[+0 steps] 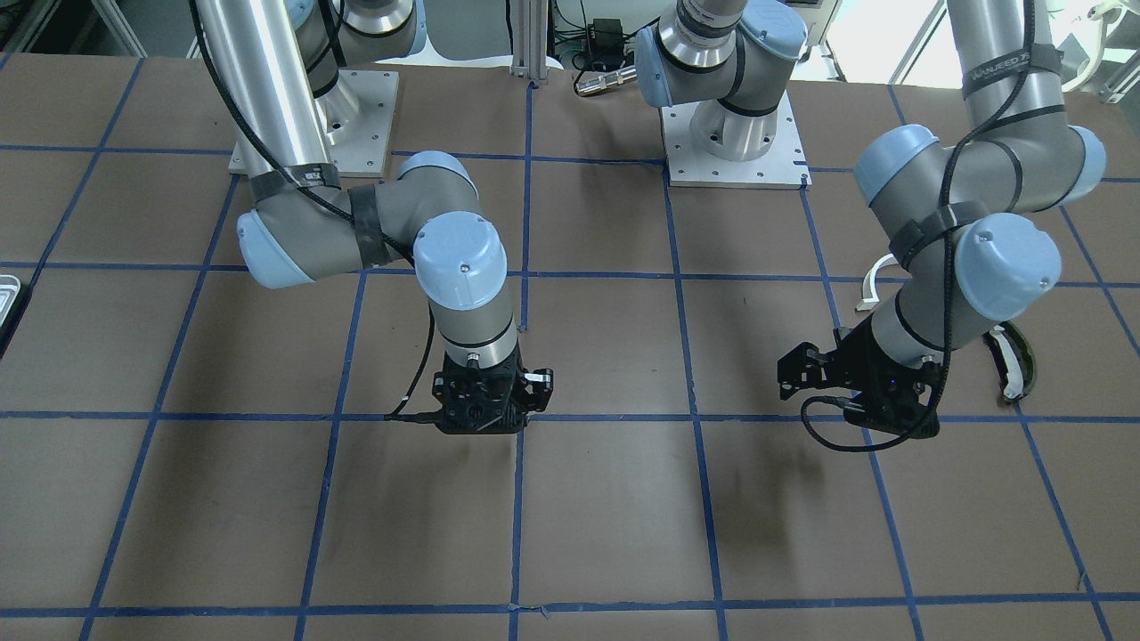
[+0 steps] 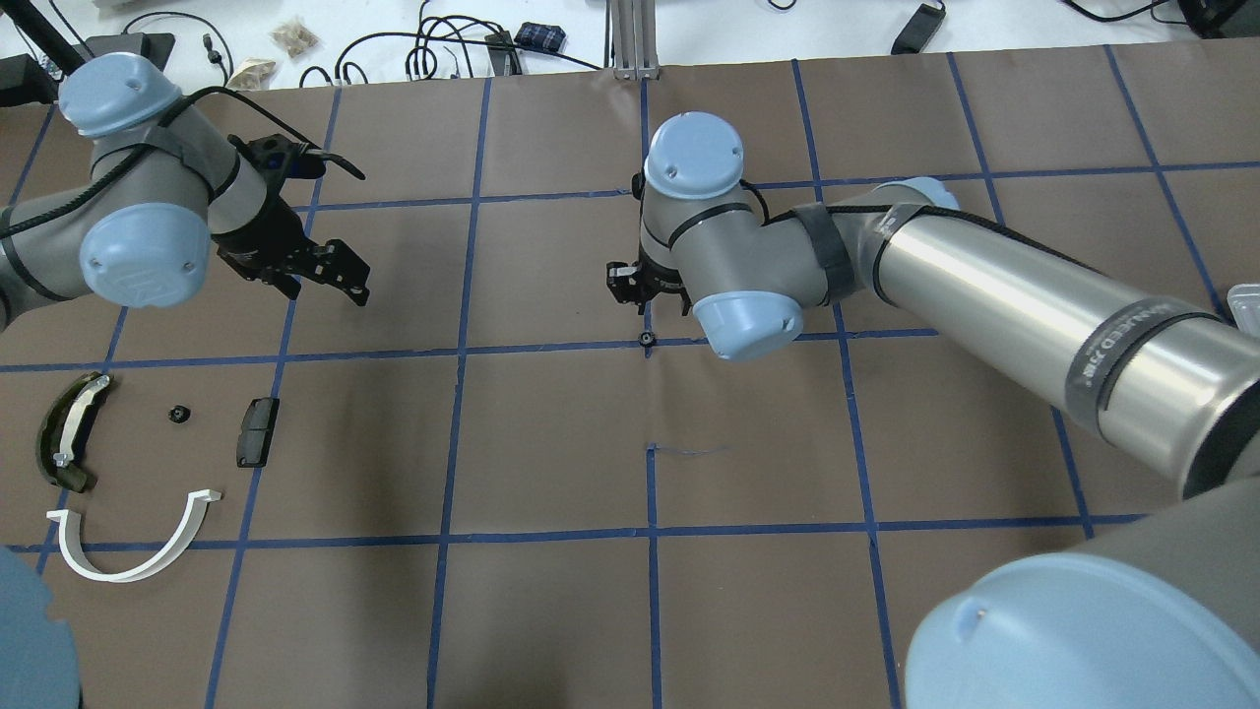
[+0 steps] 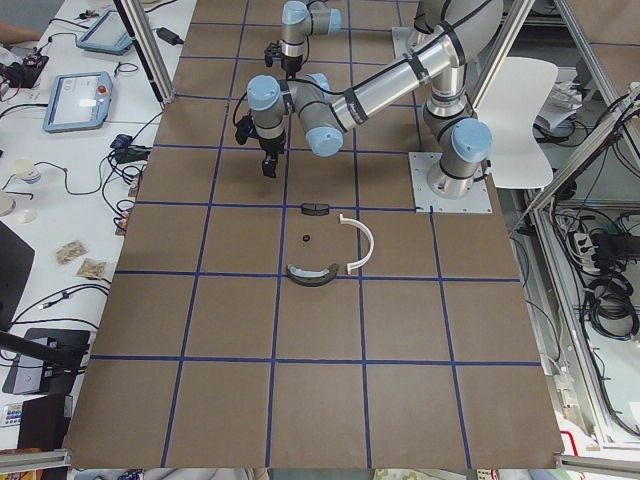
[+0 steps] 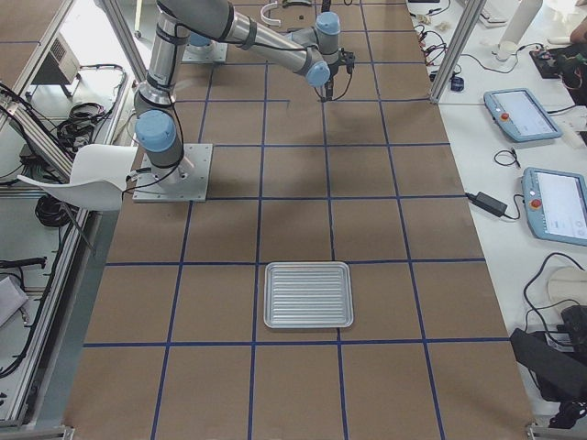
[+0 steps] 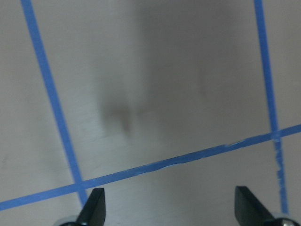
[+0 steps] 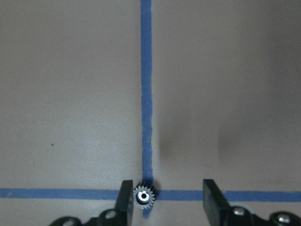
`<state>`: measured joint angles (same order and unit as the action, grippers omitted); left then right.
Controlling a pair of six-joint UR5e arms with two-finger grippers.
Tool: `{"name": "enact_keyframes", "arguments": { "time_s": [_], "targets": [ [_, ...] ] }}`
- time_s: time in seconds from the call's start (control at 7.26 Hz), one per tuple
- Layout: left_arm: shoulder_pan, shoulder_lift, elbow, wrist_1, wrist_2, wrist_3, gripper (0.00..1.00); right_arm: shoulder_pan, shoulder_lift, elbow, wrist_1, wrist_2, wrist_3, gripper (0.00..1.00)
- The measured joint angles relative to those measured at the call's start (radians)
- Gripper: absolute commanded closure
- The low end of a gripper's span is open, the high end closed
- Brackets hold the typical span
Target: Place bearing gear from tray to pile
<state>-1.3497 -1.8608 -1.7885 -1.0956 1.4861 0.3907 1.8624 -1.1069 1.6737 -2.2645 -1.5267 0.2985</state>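
We find the bearing gear [image 6: 144, 197] lying flat on the brown table [image 2: 551, 443], right on a crossing of the blue tape [image 6: 146, 70] lines near the table's middle. The right gripper [image 6: 168, 188] hangs just over it with its two fingers [image 6: 214, 200] about half open. From the right wrist view the gear sits between them, close against one finger and well clear of the other, though we cannot tell whether it touches the near one. In the overhead view the gear shows as a small dark dot on the crossing, just clear of the right wrist. The tray [image 4: 308, 295] lies far off toward the right end of the table, well apart from both the gear and the arms. The pile [image 3: 308, 273] is on the left side, made up of a white half-ring [image 2: 123, 575], an olive-dark curved piece [image 2: 69, 433] with a white strip, a black block [image 2: 258, 431] and a small black part [image 2: 177, 414] between the last two. The left gripper [image 5: 169, 197] hovers above bare table beyond the pile, its fingers parted and nothing between them.
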Motion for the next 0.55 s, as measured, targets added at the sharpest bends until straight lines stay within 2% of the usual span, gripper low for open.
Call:
{"name": "enact_keyframes", "arguments": {
  "time_s": [0.28, 0.55],
  "targets": [
    [-0.102, -0.002, 0.000, 0.011, -0.009, -0.176, 0.00, -0.108, -0.157, -0.048, 0.240, -0.022, -0.155, 0.00],
    [-0.254, -0.033, -0.001, 0.125, -0.032, -0.439, 0.00, -0.205, -0.307, -0.058, 0.419, -0.040, -0.271, 0.00]
  ]
}}
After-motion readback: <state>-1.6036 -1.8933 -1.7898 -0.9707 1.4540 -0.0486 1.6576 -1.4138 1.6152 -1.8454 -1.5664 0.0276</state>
